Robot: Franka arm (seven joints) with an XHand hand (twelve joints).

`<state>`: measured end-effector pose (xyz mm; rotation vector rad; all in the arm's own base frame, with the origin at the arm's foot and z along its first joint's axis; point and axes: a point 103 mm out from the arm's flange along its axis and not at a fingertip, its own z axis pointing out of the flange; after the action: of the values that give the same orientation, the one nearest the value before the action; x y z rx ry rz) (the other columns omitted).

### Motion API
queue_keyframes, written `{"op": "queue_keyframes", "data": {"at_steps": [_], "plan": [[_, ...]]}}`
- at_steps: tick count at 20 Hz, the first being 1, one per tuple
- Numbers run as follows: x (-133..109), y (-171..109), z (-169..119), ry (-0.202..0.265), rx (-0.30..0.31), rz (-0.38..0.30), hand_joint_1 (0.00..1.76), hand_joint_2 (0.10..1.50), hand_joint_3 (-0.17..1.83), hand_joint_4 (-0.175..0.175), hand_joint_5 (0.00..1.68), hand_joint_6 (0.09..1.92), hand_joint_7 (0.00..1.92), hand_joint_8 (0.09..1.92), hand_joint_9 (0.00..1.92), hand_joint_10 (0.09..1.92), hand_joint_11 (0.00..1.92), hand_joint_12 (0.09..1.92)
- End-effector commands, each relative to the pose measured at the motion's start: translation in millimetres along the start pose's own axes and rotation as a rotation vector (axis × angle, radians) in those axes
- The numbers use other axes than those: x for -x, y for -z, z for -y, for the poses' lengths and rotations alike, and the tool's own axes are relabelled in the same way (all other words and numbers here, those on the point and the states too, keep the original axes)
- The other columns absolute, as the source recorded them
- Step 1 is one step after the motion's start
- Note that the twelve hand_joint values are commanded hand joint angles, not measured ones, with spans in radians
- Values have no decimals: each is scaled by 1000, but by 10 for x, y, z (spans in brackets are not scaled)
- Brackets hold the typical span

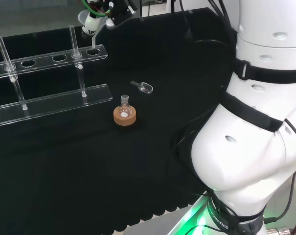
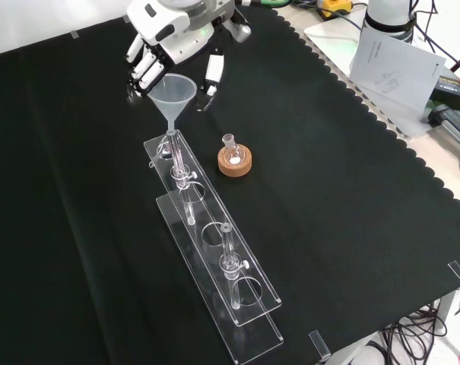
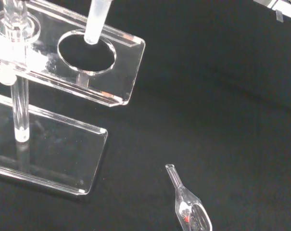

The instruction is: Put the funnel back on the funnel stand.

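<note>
The clear funnel [image 2: 173, 93] hangs upright at the far end of the clear acrylic funnel stand [image 2: 217, 257]. The hand [image 2: 167, 32] is above it, fingers curled at the cone's rim. In the wrist view the funnel's stem [image 3: 96, 19] points down into the end hole [image 3: 86, 48] of the stand's upper shelf, with the tip about at the hole's edge. In the head view the hand [image 1: 96, 13] is at the top left with the funnel [image 1: 92, 30] over the stand's [image 1: 52, 60] right-hand end hole.
A small round flask on a cork ring [image 2: 235, 162] stands just right of the stand in the front view. A glass scoop [image 1: 143, 87] lies beyond it on the cloth. Two glass posts [image 2: 230, 262] rise through the stand. Papers [image 2: 393, 61] lie off the cloth's edge.
</note>
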<state>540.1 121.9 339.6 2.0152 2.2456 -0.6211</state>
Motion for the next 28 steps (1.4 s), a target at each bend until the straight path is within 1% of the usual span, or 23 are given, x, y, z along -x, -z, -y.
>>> {"op": "queue_keyframes", "data": {"at_steps": [1,6,14,17,19,22,23,24,25,28], "plan": [[-13,-80,-46,-3,-16,1,639,864,411,-50,519,87,531,700,1045,531,608,1272],[-45,-146,-101,-1,-28,8,641,862,413,-50,519,87,528,700,1042,531,607,1272],[-121,-280,-230,19,-52,0,641,860,415,-51,515,87,515,697,1032,529,607,1272],[-138,-319,-272,29,-65,3,641,858,415,-49,508,87,499,694,996,517,607,1271],[-156,-347,-292,37,-100,9,637,843,412,-45,454,87,356,707,822,531,549,1291],[-168,-398,-286,51,-120,6,611,804,395,-38,313,87,108,691,491,603,381,1371],[-173,-415,-273,53,-126,4,593,783,378,-34,259,87,57,630,395,631,326,1397],[-183,-435,-250,43,-131,9,570,764,355,-30,207,87,28,545,313,662,276,1420],[-204,-447,-222,43,-131,15,549,752,330,-27,168,87,13,460,248,692,235,1437],[-225,-477,-105,42,-124,2,502,730,264,-21,96,87,0,272,128,747,143,1472]]}}
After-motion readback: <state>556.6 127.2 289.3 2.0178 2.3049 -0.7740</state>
